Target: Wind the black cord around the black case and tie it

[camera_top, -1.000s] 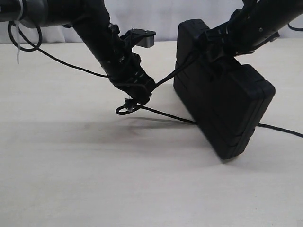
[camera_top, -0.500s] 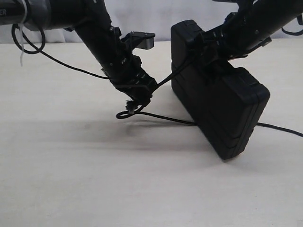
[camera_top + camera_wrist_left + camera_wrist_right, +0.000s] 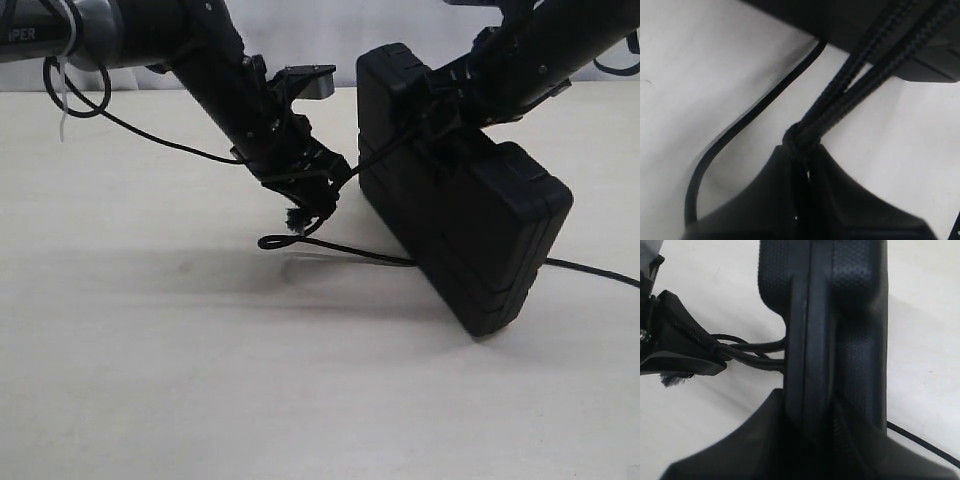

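Rightward and slightly up is where the left gripper (image 3: 316, 193) has gone over the last second, closing on the case and dragging the small cord loop on the tabletop (image 3: 200, 380) along with it; the case itself has edged a little to the left. Its jaws are clenched on the black cord (image 3: 350, 252), two braided strands running out from the pinch side by side (the left wrist view shows this best). The tufted end (image 3: 296, 217) hangs just below those jaws, above the loop.

From the pinch the strands stretch taut up to the near edge of the black case (image 3: 470, 230). Another length lies on the tabletop from the loop to the foot of the case, and cord shows again on the far right side, trailing off.

The right gripper (image 3: 440, 108) has its jaws clamped over the upper edge of the case, holding it tilted on its lower corner, near the middle of the tabletop.
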Controlling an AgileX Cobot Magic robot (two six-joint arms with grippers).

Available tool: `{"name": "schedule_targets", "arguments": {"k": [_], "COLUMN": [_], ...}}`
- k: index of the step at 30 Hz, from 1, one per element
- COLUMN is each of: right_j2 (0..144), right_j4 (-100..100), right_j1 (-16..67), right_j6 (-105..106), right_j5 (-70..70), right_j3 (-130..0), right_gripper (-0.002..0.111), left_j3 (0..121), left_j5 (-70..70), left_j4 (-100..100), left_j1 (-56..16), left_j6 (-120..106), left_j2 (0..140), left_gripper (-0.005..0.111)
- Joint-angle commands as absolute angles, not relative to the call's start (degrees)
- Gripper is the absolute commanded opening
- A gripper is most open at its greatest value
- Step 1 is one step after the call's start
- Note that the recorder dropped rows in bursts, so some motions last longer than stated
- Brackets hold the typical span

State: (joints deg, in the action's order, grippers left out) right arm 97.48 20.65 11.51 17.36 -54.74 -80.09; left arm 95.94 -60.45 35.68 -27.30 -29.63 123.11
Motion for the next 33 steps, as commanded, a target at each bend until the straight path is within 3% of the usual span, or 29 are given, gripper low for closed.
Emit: {"name": "schedule_targets", "arguments": {"k": [1, 33], "right_j2": [98.54, 98.54], "right_j4": [19.23, 19.94], "right_j1": [11.47, 11.47], "right_j6": [18.63, 18.76], "right_j5": [-58.37, -58.64], "right_j3": [-78.98, -78.98], "right_gripper": [0.004, 0.004], "left_j3": [96.78, 96.78], "left_j5": [-59.83, -44.2], "left_j4": [37.32, 56.28], "left_j1": [-28.02, -30.95], "left_j6": [-29.99, -48.16], "left_j2": [122.93, 119.0], "left_gripper": [0.0, 0.0]}}
